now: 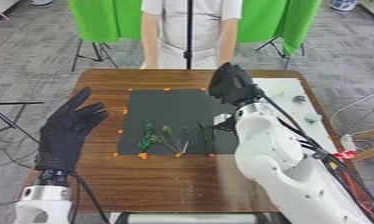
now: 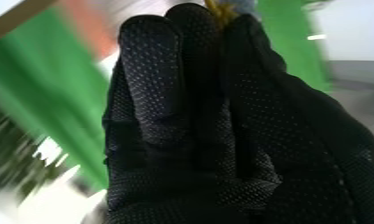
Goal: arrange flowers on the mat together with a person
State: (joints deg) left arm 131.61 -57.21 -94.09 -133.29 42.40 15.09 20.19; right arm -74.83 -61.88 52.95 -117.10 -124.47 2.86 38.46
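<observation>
Flowers (image 1: 148, 136) lie side by side on the dark mat (image 1: 175, 107), their green stems toward its near edge, on the brown worktop (image 1: 103, 182). The right hand (image 1: 230, 86) is over the mat's far right corner, its fingers closed on a yellowish sprig (image 2: 222, 13). The left hand (image 1: 61, 134) is left of the mat, fingers open. Small flower heads (image 1: 299, 99) sit on the white sheet (image 1: 294, 88) to the right.

Green cloth (image 1: 93, 22) hung beyond the brown table (image 1: 166, 185), and a black pole (image 1: 190, 50) stood upright between its panels. At the right, a cable (image 1: 362, 101) crossed grey carpet (image 1: 41, 55). Near the far right corner stood a blue-and-white pot (image 1: 344, 4), perhaps a vase.
</observation>
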